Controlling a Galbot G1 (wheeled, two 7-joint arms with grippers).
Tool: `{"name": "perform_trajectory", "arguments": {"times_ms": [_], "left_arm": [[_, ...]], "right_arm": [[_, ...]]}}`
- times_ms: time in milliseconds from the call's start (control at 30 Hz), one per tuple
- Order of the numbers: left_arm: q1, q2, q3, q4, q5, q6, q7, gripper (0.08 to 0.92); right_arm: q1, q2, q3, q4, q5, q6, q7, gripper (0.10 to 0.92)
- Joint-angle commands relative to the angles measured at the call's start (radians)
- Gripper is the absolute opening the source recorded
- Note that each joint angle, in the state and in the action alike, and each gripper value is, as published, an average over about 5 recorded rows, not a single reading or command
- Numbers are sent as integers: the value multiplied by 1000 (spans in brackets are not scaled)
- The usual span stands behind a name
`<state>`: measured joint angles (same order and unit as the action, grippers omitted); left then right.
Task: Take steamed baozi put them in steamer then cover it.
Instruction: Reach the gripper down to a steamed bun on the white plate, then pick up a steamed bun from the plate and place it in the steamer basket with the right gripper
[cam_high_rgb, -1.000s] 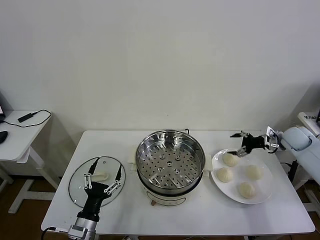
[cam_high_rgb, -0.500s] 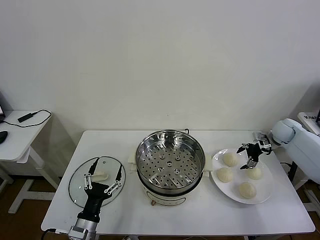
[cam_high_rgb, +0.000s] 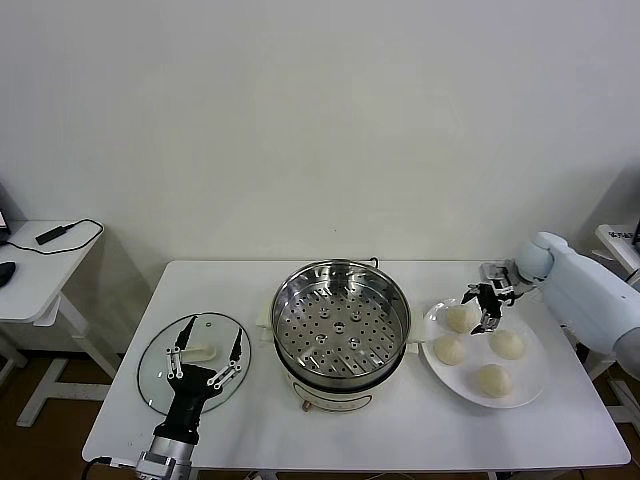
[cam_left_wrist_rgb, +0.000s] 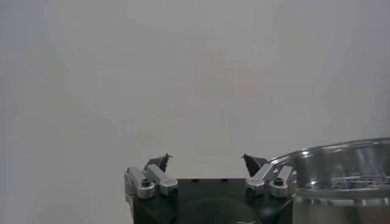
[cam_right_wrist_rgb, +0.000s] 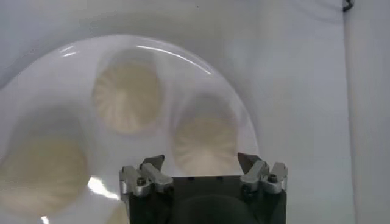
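the right gripper (cam_high_rgb: 484, 308) hangs at the right of the head view, fingers spread and holding nothing, over the far side of the white plate (cam_high_rgb: 530, 385). it looks poised above one of the four steamed baozi (cam_high_rgb: 460, 318), though whether it touches is hard to judge. the steamer (cam_high_rgb: 341, 318) sits mid-frame, its perforated tray bare. the cover (cam_high_rgb: 192, 362) lies flat at lower left, and the left gripper (cam_high_rgb: 204, 351) waits above it, jaws apart, empty.
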<state>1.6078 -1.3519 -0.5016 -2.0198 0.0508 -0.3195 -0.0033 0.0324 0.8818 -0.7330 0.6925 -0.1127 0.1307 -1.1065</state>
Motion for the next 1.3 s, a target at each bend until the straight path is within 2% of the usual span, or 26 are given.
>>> {"name": "perform_trajectory", "arguments": {"times_ms": [33,133,300,467,567,767,933,1100,1300], "left_arm": [[-2,0,1,4,0,-2,-1,823],[-3,0,0,4,-1,-2,-2,823],[-5,0,0,2,-1,-2,-2,823],[-8,-1,0,1,-2,-2,-3,823],[-12,0,2,-2,-2,1,-3,823],[-10,2,5,-14,-1,5,-3,823],[-4,4,6,-21,-1,5,-3,823],[0,4,7,-26,0,6,-4,823],[6,4,8,-34,1,6,-5,823]], "right_arm": [[7,37,-14,-33,-34,10,13,821],[5,36,-14,-34,-36,13,20,799],[7,24,-17,-14,-22,23,40,682],[40,-47,-55,114,24,26,37,622],[106,-111,-95,235,45,66,11,623],[345,-165,-223,435,94,271,-41,656],[522,-109,-310,531,101,423,-35,669],[616,-27,-377,634,99,488,-22,670],[617,97,-397,677,25,546,-25,670]]}}
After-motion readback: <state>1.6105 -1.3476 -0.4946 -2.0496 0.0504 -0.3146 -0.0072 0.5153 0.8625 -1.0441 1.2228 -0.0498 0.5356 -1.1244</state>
